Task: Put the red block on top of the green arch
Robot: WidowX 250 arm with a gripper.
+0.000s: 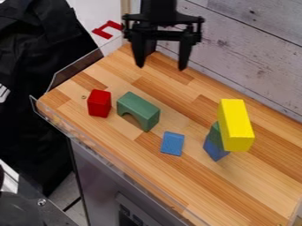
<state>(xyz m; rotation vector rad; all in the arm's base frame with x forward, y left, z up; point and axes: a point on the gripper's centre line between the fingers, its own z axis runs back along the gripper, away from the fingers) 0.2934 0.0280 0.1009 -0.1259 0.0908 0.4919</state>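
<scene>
Gripper (161, 67): open, the two fingers spread well apart and pointing down. It hangs at the top of the camera view, over the back part of the table (236, 194), near the wall (236, 48). Wall and wood show between the fingers.

Red block (99, 103): on the table, toward its left corner in the view. It is a cube, resting on one face, just beside the arch and apart from it.

Arch (139, 109): green, resting on the table to the right of the red block. Its curved opening is at the bottom and faces the lower left of the view; the flat top is up and bare. The gripper is above and behind both pieces, well apart from them.

Blue block (172, 144): lies on the wood, below and to the right of the arch in the view, apart from it.

Stack, right side of the table: a second blue piece (214, 150) at the base, a smaller green piece (214, 135) above it, and a long yellow block (236, 126) on top. The yellow block covers part of both lower pieces, so their full shapes cannot be told. The stack is to the right of the lone blue block, apart from it.

Surroundings: clear edging (118, 157) runs along the front of the table; the wall behind is of pale planks.
</scene>
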